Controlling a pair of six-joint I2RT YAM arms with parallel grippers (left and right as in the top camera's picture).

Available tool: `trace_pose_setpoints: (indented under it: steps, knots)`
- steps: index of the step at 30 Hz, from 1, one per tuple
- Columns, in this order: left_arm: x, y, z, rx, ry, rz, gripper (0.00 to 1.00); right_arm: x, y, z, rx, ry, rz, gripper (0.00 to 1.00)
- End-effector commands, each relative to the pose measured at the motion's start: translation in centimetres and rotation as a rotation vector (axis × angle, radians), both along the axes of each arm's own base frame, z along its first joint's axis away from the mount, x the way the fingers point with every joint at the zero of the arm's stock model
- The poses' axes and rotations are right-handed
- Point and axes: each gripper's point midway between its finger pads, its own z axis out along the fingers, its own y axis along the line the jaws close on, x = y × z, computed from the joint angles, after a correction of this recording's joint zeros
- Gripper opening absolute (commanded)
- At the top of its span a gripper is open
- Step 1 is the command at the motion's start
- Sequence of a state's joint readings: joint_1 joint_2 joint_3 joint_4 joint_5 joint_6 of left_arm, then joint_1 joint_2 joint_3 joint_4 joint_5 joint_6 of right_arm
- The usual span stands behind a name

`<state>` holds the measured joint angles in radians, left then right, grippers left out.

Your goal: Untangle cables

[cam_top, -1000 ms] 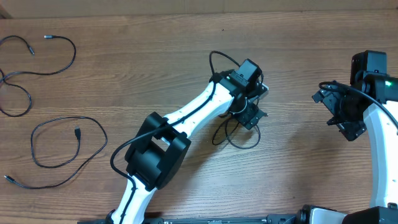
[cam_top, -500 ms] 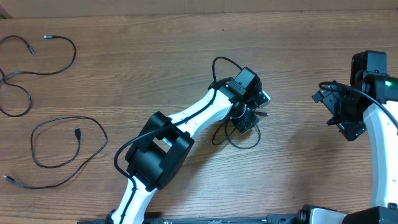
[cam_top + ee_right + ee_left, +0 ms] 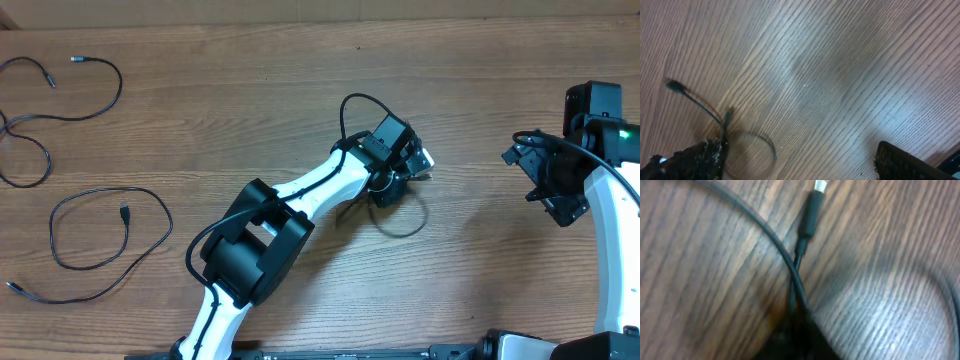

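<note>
We found the left gripper (image 3: 398,180) clamped on the cable (image 3: 797,277) in the middle of the surface (image 3: 250,110). We judged that the lift should go slowly, straight up and then away from the loop, so that the pull would not tighten a knot. The right gripper (image 3: 553,190), fingers apart and holding nothing, could pin the loop. The left wrist view showed us two strands meeting just under a silver-tipped plug (image 3: 810,212), which the arm hid from overhead. Only overhead showed the other two cables (image 3: 110,190), well apart at the far left.
</note>
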<state>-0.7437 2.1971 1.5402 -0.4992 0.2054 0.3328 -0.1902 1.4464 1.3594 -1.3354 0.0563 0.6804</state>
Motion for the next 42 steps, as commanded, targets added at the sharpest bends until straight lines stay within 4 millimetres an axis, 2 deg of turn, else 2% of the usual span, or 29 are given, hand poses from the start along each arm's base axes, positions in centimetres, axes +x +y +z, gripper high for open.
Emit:
trace_pose_setpoints:
  steps: [1, 3, 6, 7, 11, 15, 18, 20, 23, 26, 27, 31, 33, 36, 38, 42]
  knots:
    - [-0.4, 1.7, -1.6, 0.061, 0.015, 0.011, 0.04, 0.2, -0.5, 1.2, -0.019, -0.039, -0.007, 1.00]
    - [0.2, 1.9, -1.3, 0.059, 0.008, 0.034, 0.04, 0.2, -0.5, 1.2, -0.019, -0.039, -0.007, 1.00]
    - [2.6, 3.2, 0.1, 0.080, -0.030, 0.152, 0.04, 0.2, -0.4, 1.2, -0.018, -0.039, -0.006, 1.00]
    - [4.9, 5.0, 1.7, 0.115, -0.082, 0.252, 0.04, 0.2, -0.5, 1.2, -0.019, -0.039, -0.007, 1.00]
    - [9.4, 9.6, 5.9, 0.180, -0.200, 0.444, 0.04, 0.2, -0.5, 1.2, -0.019, -0.039, -0.007, 1.00]
    - [12.8, 14.9, 10.7, 0.217, -0.284, 0.584, 0.04, 0.2, -0.4, 1.2, -0.018, -0.039, -0.006, 1.00]
    - [14.7, 20.2, 13.7, 0.241, -0.340, 0.712, 0.04, 0.2, -0.4, 1.2, -0.018, -0.039, -0.006, 1.00]
    - [15.5, 23.9, 15.0, 0.252, -0.356, 0.815, 0.04, 0.2, -0.5, 1.2, -0.019, -0.039, -0.007, 1.00]
    - [15.6, 29.2, 15.7, 0.279, -0.333, 0.921, 0.04, 0.2, -0.4, 1.2, -0.018, -0.039, -0.006, 1.00]
    - [15.1, 34.4, 15.2, 0.315, -0.280, 1.036, 0.04, 0.2, -0.4, 1.2, -0.018, -0.039, -0.006, 1.00]
    - [14.8, 37.1, 14.8, 0.310, -0.247, 1.123, 0.04, 0.2, -0.4, 1.2, -0.018, -0.039, -0.006, 1.00]
    - [14.3, 43.1, 14.2, 0.291, -0.214, 1.311, 0.04, 0.2, -0.5, 1.2, -0.019, -0.039, -0.007, 1.00]
    - [14.5, 44.8, 14.0, 0.243, -0.196, 1.360, 0.04, 0.2, -0.4, 1.2, -0.018, -0.039, -0.006, 1.00]
    - [14.6, 45.8, 13.6, 0.137, -0.133, 1.368, 0.04, 0.2, -0.4, 1.2, -0.018, -0.039, -0.006, 1.00]
    - [14.8, 45.4, 13.4, 0.038, -0.081, 1.347, 0.04, 0.2, -0.5, 1.2, -0.019, -0.039, -0.007, 1.00]
    - [15.5, 43.1, 13.7, -0.093, -0.039, 1.208, 0.04, 0.2, -0.4, 1.2, -0.018, -0.039, -0.006, 1.00]
